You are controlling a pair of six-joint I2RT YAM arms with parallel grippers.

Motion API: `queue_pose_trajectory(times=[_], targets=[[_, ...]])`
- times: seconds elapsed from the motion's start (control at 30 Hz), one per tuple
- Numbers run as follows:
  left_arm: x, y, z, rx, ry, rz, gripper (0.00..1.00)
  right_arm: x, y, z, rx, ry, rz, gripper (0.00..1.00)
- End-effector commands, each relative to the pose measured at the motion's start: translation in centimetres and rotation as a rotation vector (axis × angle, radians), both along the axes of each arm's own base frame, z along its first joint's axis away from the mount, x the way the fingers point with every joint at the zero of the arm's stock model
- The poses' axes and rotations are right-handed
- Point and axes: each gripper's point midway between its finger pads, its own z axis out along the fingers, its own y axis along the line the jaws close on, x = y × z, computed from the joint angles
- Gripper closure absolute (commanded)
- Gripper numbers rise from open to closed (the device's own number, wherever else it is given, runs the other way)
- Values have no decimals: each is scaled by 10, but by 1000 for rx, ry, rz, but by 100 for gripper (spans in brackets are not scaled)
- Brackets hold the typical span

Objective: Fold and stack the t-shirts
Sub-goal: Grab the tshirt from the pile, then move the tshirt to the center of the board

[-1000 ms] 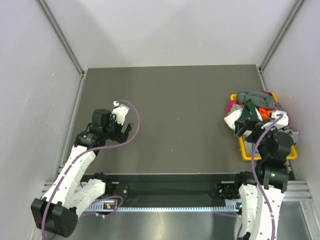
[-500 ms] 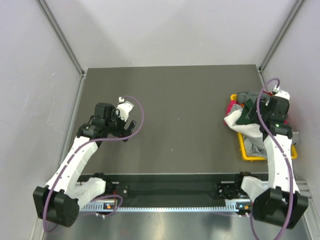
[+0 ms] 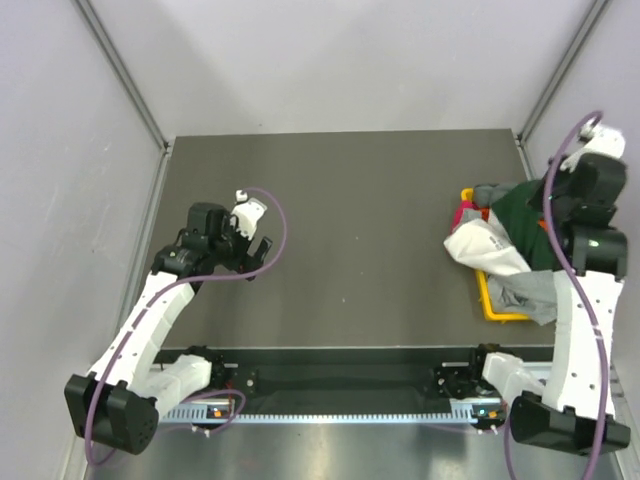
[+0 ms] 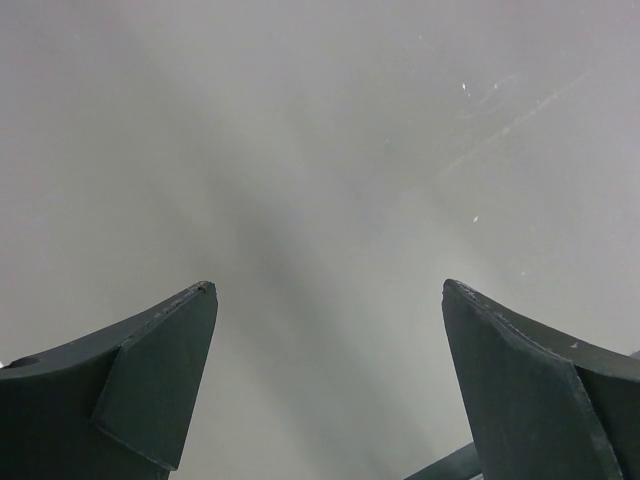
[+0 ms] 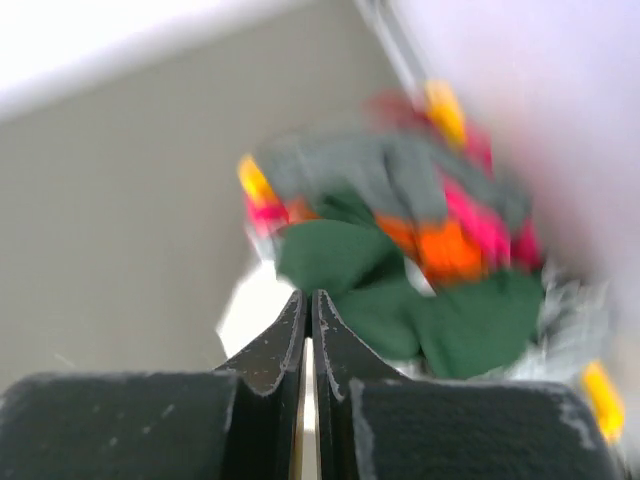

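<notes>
A heap of t-shirts (image 3: 500, 225) fills the yellow bin at the table's right edge. One white t-shirt with dark green parts (image 3: 520, 215) is stretched up out of the heap, its white part (image 3: 485, 248) spilling over the bin's left side. My right gripper (image 3: 556, 200) hangs above the bin, shut on that shirt's cloth. In the blurred right wrist view the shut gripper (image 5: 310, 295) points at the green cloth (image 5: 450, 320), with orange (image 5: 450, 245), pink (image 5: 480, 215) and grey (image 5: 390, 165) shirts behind. My left gripper (image 3: 258, 248) is open over bare table, with nothing between its jaws (image 4: 325, 290).
The yellow bin (image 3: 490, 300) stands against the right wall, its near left corner showing. Grey side walls with metal rails (image 3: 125, 75) close in the dark table (image 3: 350, 230). The rail with both arm bases (image 3: 340, 385) runs along the near edge.
My right gripper swung out over the bin, shut on the white and green shirt and rose toward the back right, pulling the cloth up. The left arm shifted only slightly.
</notes>
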Motion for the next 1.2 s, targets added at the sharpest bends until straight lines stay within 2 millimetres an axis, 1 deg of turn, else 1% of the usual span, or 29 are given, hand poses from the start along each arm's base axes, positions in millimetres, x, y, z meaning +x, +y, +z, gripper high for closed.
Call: queue_pose_trajectory(times=[0.0,0.07,0.1,0.17,0.2,0.23,0.27,0.3,0.37,0.4,0.43,0.47,0.5,0.53,0.57,0.6,0.63,0.67,0.7,0.77,0.8,0.87,0.9,0.97,1.03,1.07,1.1,1.13,1.17], targets=[[12,0,25,-16,-68,29,1,-16,30,145,-69,-366,125,100],[18,4,34,-5,-94,55,1,-18,42,185,-71,-460,187,100],[19,5,35,-4,-97,64,1,-30,50,225,-84,-563,222,100],[23,9,43,0,-116,93,1,-33,77,257,-36,-647,357,100],[27,11,45,4,-123,116,1,-47,97,290,-37,-749,459,100],[30,14,50,7,-137,133,1,-46,107,303,25,-787,502,100],[32,14,52,5,-141,140,1,-58,115,325,36,-851,543,100],[35,16,52,5,-141,153,1,-68,132,345,46,-921,644,100],[41,20,59,-9,-150,187,1,-74,155,365,213,-971,774,100],[45,23,59,-11,-147,201,1,-95,176,387,222,-1064,934,100],[50,33,65,-21,-156,238,1,-92,189,389,361,-1044,1013,100],[53,35,66,-39,-149,244,1,-117,216,402,416,-1087,1170,100],[56,41,69,-50,-149,259,1,-120,226,406,449,-1090,1203,100],[60,52,76,-71,-159,287,1,-104,240,402,450,-1072,1233,100],[62,55,77,-86,-155,287,1,-124,261,410,507,-1077,1333,100],[65,62,77,-91,-150,304,1,-121,273,406,537,-1051,1378,100],[66,59,80,-104,-152,290,1,-103,295,395,580,-988,1419,100],[66,57,80,-112,-150,279,1,-106,313,390,626,-952,1481,100],[67,65,80,-114,-151,302,1,-97,325,382,650,-913,1497,100],[66,63,79,-121,-145,295,1,-61,348,354,695,-805,1477,100],[64,63,78,-123,-143,296,1,-42,352,346,705,-790,1419,100],[62,62,75,-120,-133,287,1,3,358,312,655,-723,1301,100],[60,60,76,-122,-139,270,1,29,353,295,628,-683,1190,100],[56,53,72,-135,-123,223,1,73,350,255,546,-604,1084,100],[51,40,64,-167,-97,153,1,119,334,213,511,-527,960,100],[49,32,61,-192,-81,112,1,143,321,184,501,-477,902,100],[47,27,57,-201,-68,80,1,159,311,167,489,-447,849,100],[44,19,51,-220,-44,44,1,183,307,135,465,-385,805,98],[44,17,47,-218,-32,31,1,198,293,116,440,-328,754,86]])
